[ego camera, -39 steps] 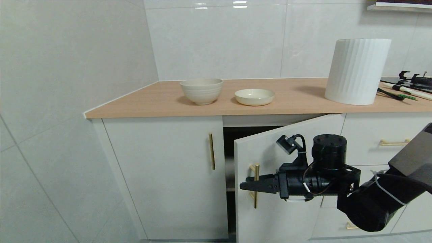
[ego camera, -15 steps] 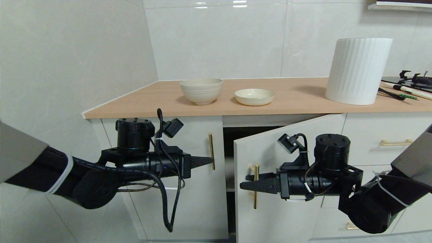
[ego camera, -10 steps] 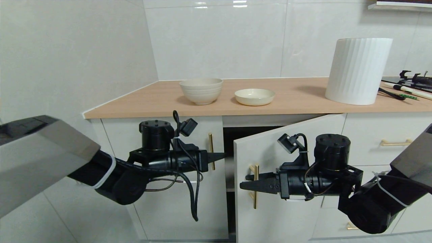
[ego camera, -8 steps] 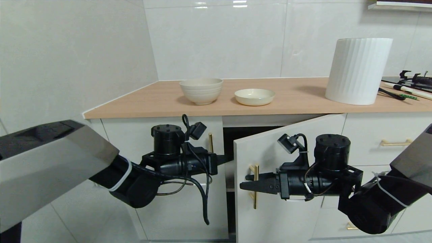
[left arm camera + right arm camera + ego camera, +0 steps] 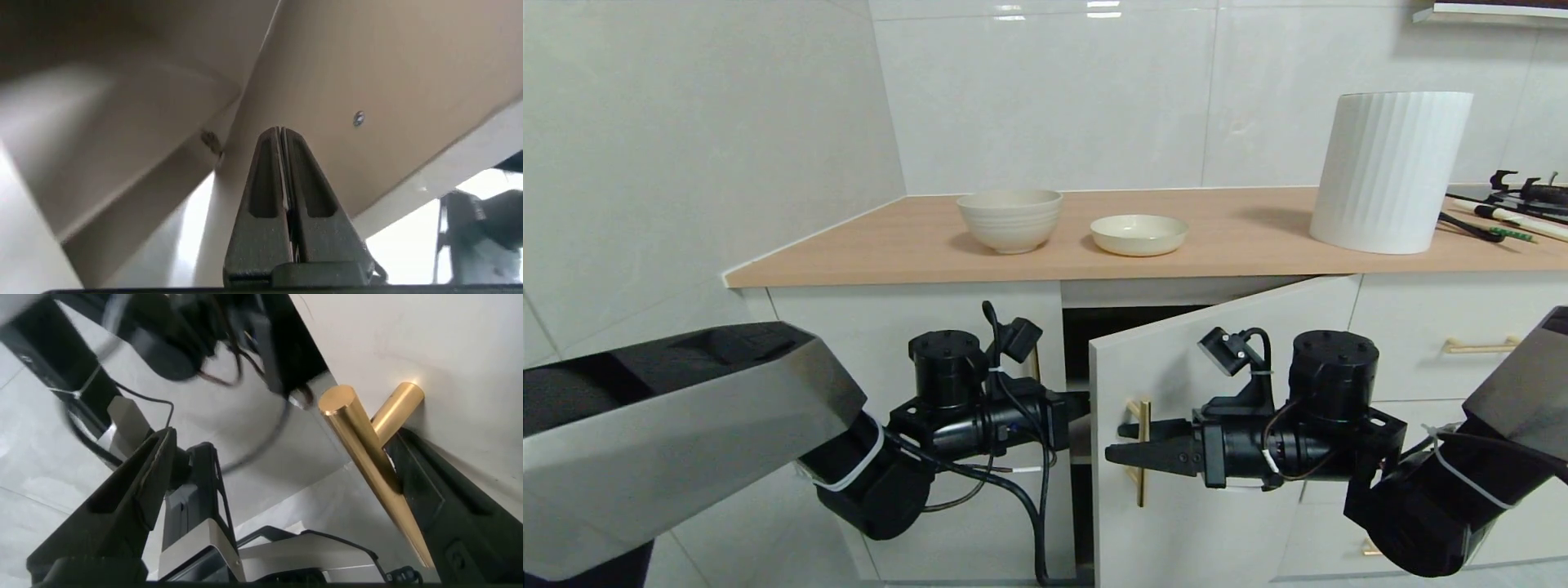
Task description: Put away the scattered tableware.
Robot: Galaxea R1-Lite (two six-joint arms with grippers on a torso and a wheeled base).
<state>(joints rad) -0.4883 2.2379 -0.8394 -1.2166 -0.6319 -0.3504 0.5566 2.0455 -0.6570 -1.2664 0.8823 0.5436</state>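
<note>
While its jaws are pressed tight together, the left gripper (image 5: 280, 139) pokes into the dark gap beside the open cabinet door (image 5: 1176, 531), at the lower centre of the head view. Just right of it, the right gripper (image 5: 1117, 441) has its jaws parted around the door's brass handle (image 5: 372, 453). Above, at the upper middle, the bowl (image 5: 1010, 219) and shallow dish (image 5: 1138, 233) sit apart on the bench (image 5: 1258, 237), left of a ribbed white cylinder (image 5: 1388, 171).

left gripper (image 5: 1078, 403) tip hidden behind cabinet door (image 5: 1176, 506), utensils (image 5: 1515, 214) cut off at right edge
</note>
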